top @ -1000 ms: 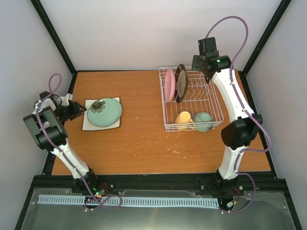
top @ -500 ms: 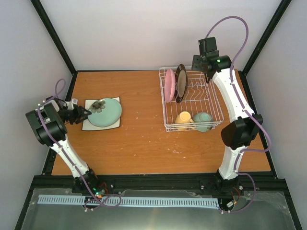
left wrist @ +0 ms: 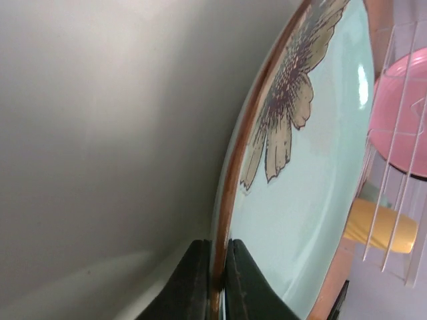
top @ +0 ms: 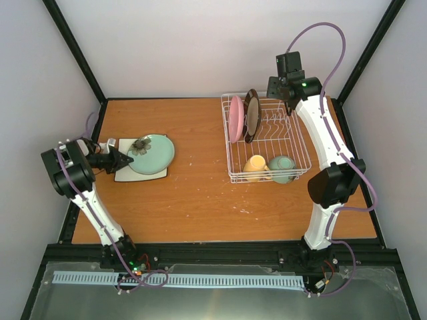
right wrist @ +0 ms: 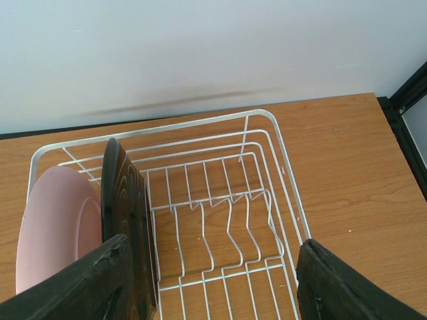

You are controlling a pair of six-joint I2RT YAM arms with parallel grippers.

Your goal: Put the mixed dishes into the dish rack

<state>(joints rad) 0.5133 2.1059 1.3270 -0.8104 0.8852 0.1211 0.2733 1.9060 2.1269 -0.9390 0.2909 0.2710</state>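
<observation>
Right wrist view: right gripper (right wrist: 217, 283) gapes over the white wire dish rack (right wrist: 267, 150) and pink round plate (right wrist: 57, 227). Left wrist and top external show left gripper (left wrist: 217, 252) pinching the green round plate (left wrist: 313, 187).

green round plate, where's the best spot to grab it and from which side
Take the green round plate by the thin rim at its left edge, coming in low from the left, as the left gripper does, shut on it. The plate is wide and shallow and lies over the white square plate, so only the edge fits between two fingers.
</observation>
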